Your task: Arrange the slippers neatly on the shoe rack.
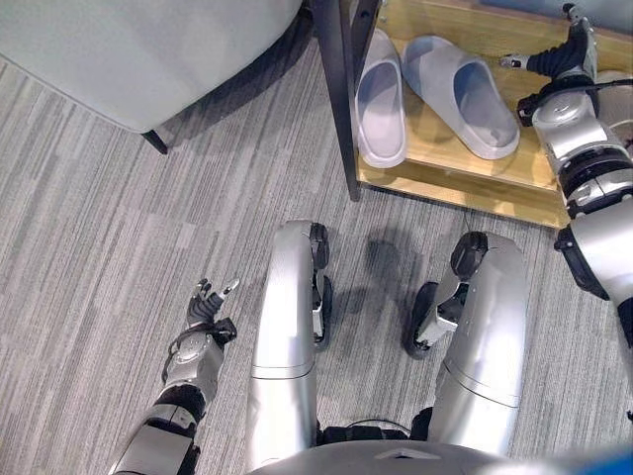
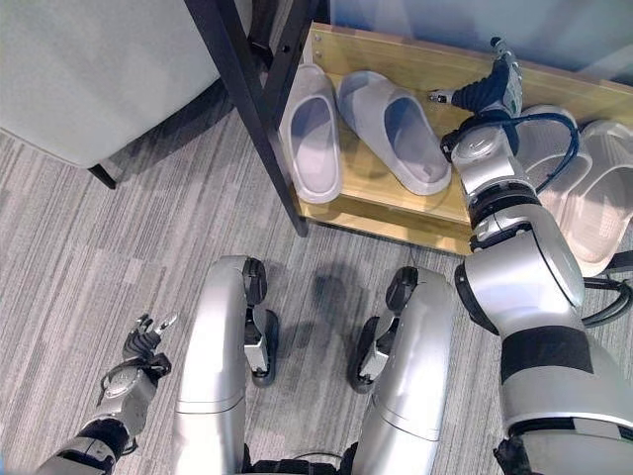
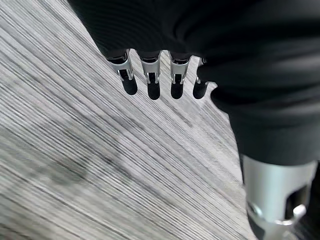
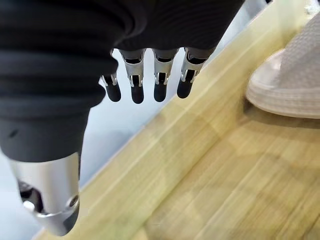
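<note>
Two pale grey slippers lie side by side on the wooden shelf (image 1: 445, 176) of the shoe rack, toes pointing away from me: one (image 1: 381, 99) beside the black post, the other (image 1: 463, 94) to its right and angled slightly. My right hand (image 1: 571, 47) hovers over the shelf just right of that second slipper, open and holding nothing; its straight fingers (image 4: 145, 85) point at the shelf's back edge. Beside it lies a beige slipper (image 4: 290, 75). My left hand (image 1: 205, 309) hangs low over the carpet at lower left, open and empty.
A pair of beige slippers (image 2: 593, 188) occupies the shelf's right end. The rack's black post (image 1: 336, 89) stands at the shelf's left corner. A grey upholstered seat (image 1: 129, 49) with a dark leg (image 1: 154, 142) stands at the back left on grey striped carpet.
</note>
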